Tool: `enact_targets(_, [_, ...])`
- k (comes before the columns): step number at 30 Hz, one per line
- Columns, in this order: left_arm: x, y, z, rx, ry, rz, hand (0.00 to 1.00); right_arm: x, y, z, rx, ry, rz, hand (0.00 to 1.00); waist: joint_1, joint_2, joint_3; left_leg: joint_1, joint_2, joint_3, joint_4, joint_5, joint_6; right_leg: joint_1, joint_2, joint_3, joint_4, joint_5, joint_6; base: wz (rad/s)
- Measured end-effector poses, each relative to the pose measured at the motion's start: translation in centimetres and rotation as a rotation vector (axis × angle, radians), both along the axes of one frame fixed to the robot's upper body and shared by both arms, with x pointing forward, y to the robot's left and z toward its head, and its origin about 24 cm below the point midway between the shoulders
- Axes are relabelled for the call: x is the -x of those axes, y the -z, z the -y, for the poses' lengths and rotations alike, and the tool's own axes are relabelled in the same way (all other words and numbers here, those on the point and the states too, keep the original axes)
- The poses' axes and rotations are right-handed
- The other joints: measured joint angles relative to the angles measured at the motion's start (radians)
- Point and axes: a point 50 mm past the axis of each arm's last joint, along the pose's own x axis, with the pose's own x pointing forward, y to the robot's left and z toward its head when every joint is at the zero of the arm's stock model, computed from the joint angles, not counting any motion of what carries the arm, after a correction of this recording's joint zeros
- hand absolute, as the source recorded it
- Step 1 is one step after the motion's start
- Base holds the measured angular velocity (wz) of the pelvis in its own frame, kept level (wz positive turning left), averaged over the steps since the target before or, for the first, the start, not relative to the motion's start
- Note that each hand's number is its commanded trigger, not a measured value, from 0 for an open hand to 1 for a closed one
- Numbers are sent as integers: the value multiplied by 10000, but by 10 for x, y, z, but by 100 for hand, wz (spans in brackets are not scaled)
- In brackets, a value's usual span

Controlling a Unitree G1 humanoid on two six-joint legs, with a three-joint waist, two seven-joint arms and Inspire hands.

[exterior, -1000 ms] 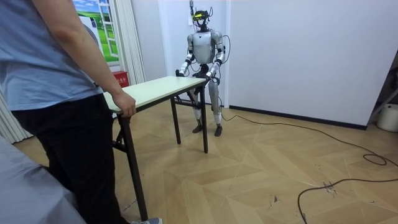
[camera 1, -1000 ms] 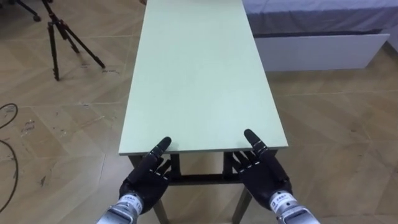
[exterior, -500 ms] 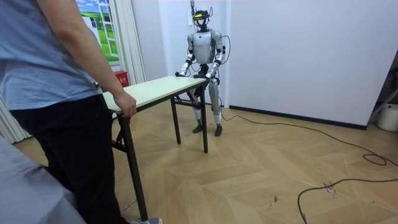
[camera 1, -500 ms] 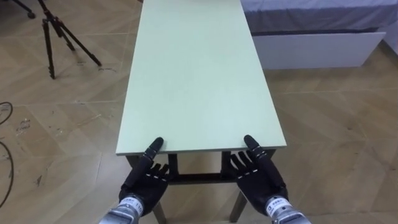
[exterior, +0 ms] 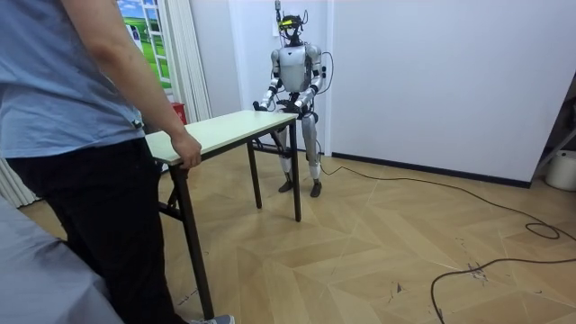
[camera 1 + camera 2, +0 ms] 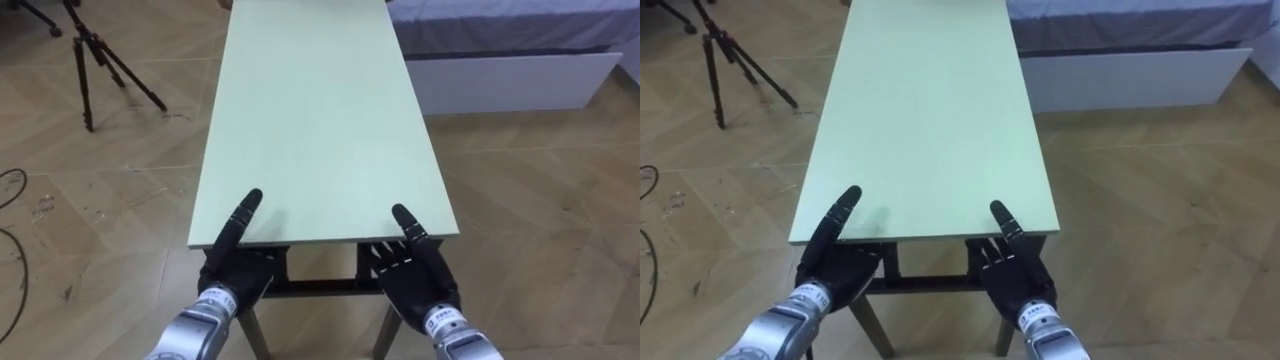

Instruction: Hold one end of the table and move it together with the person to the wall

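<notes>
Wooden flooring (image 6: 110, 200) is spreading out around the spot where I am standing, at one short end of the table (image 6: 320, 110). My left hand (image 6: 236, 274) is clamping that near edge. Its thumb (image 6: 245, 208) is lying flat on the pale green top while the fingers are reaching in underneath, so the board is sitting pinched between them. My right hand (image 6: 416, 278) is still open further along the edge, with its thumb (image 6: 408, 226) on top and the fingers not yet tucked below beside the dark frame.

Ahead of my hands the top is stretching away bare. Well off to the left of my left hand a tripod (image 6: 95, 60) is standing on the floor. Beyond my right hand, a bed (image 6: 510, 60) is sitting near the table's long side. At the end farthest from my hands a person (image 5: 81, 135) is standing with a hand (image 5: 187, 151) curled over the opposite edge.

I am judging the hold at my end as still being taken, so the task is sitting near its start. Whether the legs are clearing the floor I cannot tell. What is left, as I read it, is closing my right hand on the edge, carrying the table level with the person, walking it to its place and setting it down.
</notes>
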Motion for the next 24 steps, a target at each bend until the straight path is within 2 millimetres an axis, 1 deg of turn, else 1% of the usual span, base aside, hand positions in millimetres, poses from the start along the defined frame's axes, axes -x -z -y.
enact_targets(4, [0, -1, 0, -21, -8, 0, 0, 0, 0, 0, -32, 5, 104, 0, 24, -30, 8, -17, -1, 2, 3, 0, 0, -19, 1, 10, 8, 1, -2, 0])
enact_targets(9, [-2, -3, 0, -37, 1, 15, 0, -2, -2, -2, -132, 86, 412, 0, 51, -123, 25, -52, 0, 1, 11, 0, 0, -43, 1, 12, 7, 2, -3, 0])
enact_targets(12, [-2, -4, 0, -45, -16, 1, 0, -4, -5, -4, -272, 239, 746, 0, 51, -128, 25, -57, 0, 2, 13, 0, 0, -43, 1, 16, 5, 2, -3, 0])
enact_targets(13, [-2, -4, 1, -47, -18, -6, 0, -4, -6, -4, -290, 254, 830, 11, 50, -128, 26, -57, 0, 1, 13, 0, 0, -42, 1, 16, 5, 2, -3, 0])
enact_targets(14, [-2, -4, 1, -53, -24, -52, 0, -5, -8, -4, -309, 250, 938, 44, 50, -129, 26, -56, 0, 0, 14, 0, 0, -39, 1, 17, 5, 2, -3, 0])
enact_targets(15, [-2, -5, 1, -62, -55, -104, 0, -7, -10, -5, -337, 254, 1084, 56, 50, -129, 26, -53, 0, 0, 18, 0, 0, -35, 2, 18, 4, 2, -4, 0])
enact_targets(16, [-2, -5, 1, -67, -60, -124, 0, -7, -11, -5, -352, 252, 1147, 85, 52, -129, 26, -53, 1, 0, 19, 0, 0, -33, 2, 17, 4, 2, -4, 0])
enact_targets(17, [-2, -5, 1, -70, -62, -135, 24, -7, -11, -5, -371, 247, 1227, 100, 51, -130, 27, -54, 2, 0, 19, 0, 0, -33, 2, 17, 4, 3, -5, 0])
enact_targets(18, [-2, -5, 1, -74, -70, -141, 43, -7, -11, -5, -379, 245, 1249, 100, 51, -130, 28, -55, 1, 1, 20, 0, 0, -34, 2, 18, 4, 3, -6, 0])
enact_targets(20, [-2, -5, 1, -80, -80, -152, 100, -7, -12, -5, -393, 246, 1265, 100, 48, -132, 29, -56, 1, 5, 24, 0, 0, -34, 1, 18, 4, 4, -7, 0])
enact_targets(22, [-2, -5, 2, -48, -77, -140, 100, -6, -8, -5, -309, 289, 897, 100, 71, -133, 34, -71, 0, 5, 32, 0, 0, -38, -2, 12, 4, 4, -7, 2])
enact_targets(24, [-3, -5, 4, -54, -43, -105, 100, -4, -4, -5, -218, 380, 450, 100, 172, -109, 51, -108, 1, 4, 30, 0, 0, -68, 0, 16, -1, 4, -7, 0])
